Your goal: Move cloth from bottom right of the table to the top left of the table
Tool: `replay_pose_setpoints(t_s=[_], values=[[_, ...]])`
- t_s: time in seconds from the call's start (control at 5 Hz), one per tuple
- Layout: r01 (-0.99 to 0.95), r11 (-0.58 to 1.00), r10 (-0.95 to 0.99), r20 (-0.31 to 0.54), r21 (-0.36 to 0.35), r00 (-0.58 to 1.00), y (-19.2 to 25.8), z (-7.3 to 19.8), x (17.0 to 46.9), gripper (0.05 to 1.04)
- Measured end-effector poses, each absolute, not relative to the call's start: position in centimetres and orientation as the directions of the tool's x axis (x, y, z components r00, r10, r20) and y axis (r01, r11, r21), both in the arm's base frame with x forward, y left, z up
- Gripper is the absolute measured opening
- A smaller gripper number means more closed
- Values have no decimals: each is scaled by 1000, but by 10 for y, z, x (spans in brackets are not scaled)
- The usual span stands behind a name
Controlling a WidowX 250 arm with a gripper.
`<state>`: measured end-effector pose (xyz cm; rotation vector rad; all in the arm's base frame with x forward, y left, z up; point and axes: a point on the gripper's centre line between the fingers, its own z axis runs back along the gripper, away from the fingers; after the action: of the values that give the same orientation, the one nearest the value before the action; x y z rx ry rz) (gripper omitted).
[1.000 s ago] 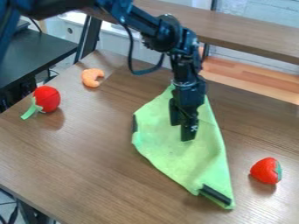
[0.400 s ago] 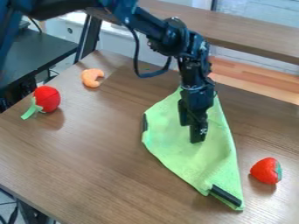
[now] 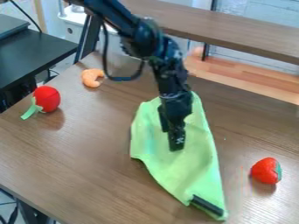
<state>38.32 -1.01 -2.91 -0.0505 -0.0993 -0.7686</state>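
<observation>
Centrally, black arm (image 3: 169, 76), jaws over green cloth (image 3: 196, 164), grip impossible to tell, white marking (image 3: 180, 141) illegible

Lime-green cloth (image 3: 196, 170) on brown, wood-grained table (image 3: 76, 153).
Cloth's end strip (image 3: 208, 205) is black; toy shrimp (image 3: 91, 78), orange; toy strawberry (image 3: 265, 171), red with green cap; round toy vegetable (image 3: 48, 98), red, light-green stem; gripper (image 3: 173, 141), black.

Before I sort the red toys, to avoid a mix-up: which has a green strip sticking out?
The red toy at the view's left: its green strip juts out. The right red toy has only a green patch.
</observation>
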Motion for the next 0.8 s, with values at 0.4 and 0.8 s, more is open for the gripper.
replay_pose_setpoints(t_s=[0.4, 0.8], values=[[653, 757, -651, 111, 27, 751, 47, -31, 355, 999], [614, 788, -615, 71, 39, 785, 102, -31, 324, 999]])
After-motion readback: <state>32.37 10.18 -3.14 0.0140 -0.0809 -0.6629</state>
